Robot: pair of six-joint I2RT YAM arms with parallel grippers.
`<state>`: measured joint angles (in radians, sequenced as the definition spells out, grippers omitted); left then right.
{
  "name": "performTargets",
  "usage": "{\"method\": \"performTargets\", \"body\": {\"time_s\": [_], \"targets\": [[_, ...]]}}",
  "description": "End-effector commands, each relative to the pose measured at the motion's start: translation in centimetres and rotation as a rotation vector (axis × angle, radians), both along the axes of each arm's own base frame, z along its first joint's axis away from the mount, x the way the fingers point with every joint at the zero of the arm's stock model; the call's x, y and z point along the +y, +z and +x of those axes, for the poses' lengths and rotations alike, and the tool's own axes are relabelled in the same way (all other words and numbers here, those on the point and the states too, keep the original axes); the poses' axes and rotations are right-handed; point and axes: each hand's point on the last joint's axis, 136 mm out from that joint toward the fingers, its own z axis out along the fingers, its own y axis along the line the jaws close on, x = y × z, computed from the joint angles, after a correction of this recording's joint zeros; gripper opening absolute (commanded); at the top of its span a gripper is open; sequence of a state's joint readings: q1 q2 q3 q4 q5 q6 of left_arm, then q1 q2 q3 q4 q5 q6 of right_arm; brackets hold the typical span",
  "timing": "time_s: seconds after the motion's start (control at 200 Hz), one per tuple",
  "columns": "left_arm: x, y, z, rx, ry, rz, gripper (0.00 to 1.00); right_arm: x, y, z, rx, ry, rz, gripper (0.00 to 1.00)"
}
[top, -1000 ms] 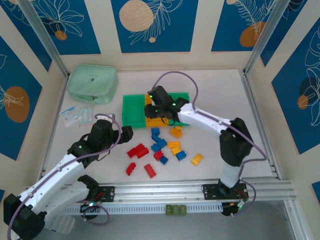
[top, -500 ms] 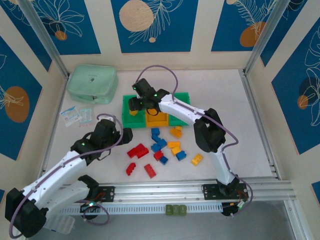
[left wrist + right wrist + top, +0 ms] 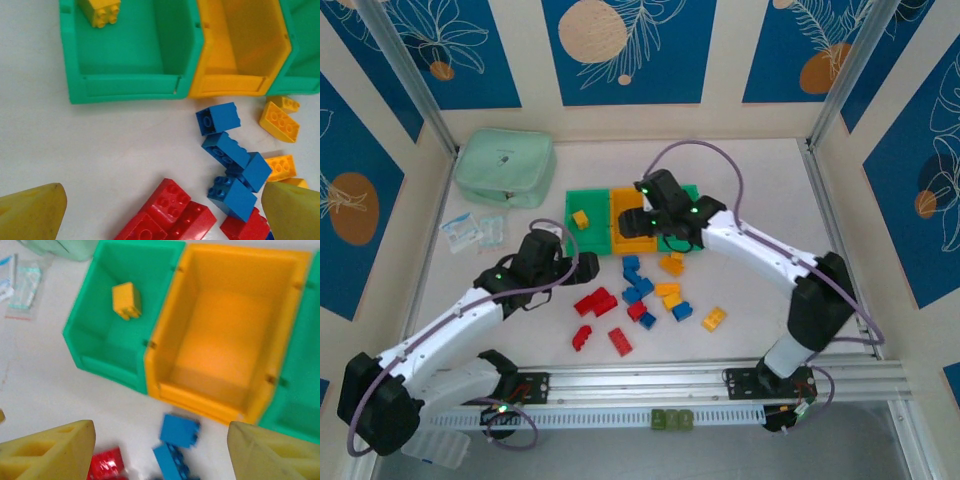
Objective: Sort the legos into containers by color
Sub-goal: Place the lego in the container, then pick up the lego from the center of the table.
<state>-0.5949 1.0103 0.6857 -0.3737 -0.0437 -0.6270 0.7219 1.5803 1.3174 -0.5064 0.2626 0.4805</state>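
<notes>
Three joined containers stand mid-table: a left green bin point(image 3: 582, 238), an orange bin point(image 3: 625, 238) and a right green bin point(image 3: 302, 375). One yellow lego point(image 3: 580, 219) lies in the left green bin. Loose on the table in front are red legos point(image 3: 595, 301), blue legos point(image 3: 638, 285) and yellow legos point(image 3: 670, 265). My right gripper point(image 3: 655, 232) hovers over the orange bin's front edge, open and empty. My left gripper point(image 3: 575, 268) hangs open well above and behind the red legos point(image 3: 170, 207), left of the blue ones point(image 3: 226, 150), with nothing between its fingers.
A pale mint pouch point(image 3: 505, 168) sits at the back left, with small clear packets point(image 3: 475, 230) in front of it. More red legos point(image 3: 582, 337) and a yellow one point(image 3: 714, 319) lie nearer the front rail point(image 3: 720, 375).
My right gripper swung over the left green bin, opened and left a yellow lego there, then came back right above the orange bin. My left gripper advanced toward the red legos.
</notes>
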Motion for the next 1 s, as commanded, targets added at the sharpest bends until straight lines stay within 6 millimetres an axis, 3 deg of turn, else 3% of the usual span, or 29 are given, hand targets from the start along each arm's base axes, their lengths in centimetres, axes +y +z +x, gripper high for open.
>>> {"method": "performTargets", "body": {"time_s": [0.0,0.145,0.3,0.48,0.815,0.99], "targets": [[-2.5,1.4,0.2,-0.036,-0.077,-0.061,0.99,-4.0,-2.9,-2.5,0.093,-0.066,-0.064,0.72],[-3.9,0.8,0.2,-0.038,-0.101,-0.068,0.99,-7.3,-5.4,-4.8,0.156,-0.112,-0.081,0.75],[-5.3,0.8,0.5,-0.049,-0.110,-0.093,0.99,-8.8,-8.2,-6.2,0.215,-0.142,-0.102,0.77],[-5.7,0.4,1.1,-0.050,-0.095,-0.086,0.99,-8.0,-10.7,-5.8,0.251,-0.127,-0.094,0.81],[-5.5,0.6,1.6,-0.066,-0.073,-0.068,0.99,-7.4,-13.0,-3.6,0.238,-0.088,-0.165,0.84],[-5.3,0.7,1.7,-0.070,-0.070,-0.051,0.99,-6.7,-14.0,-3.5,0.241,-0.052,-0.190,0.81]]}}
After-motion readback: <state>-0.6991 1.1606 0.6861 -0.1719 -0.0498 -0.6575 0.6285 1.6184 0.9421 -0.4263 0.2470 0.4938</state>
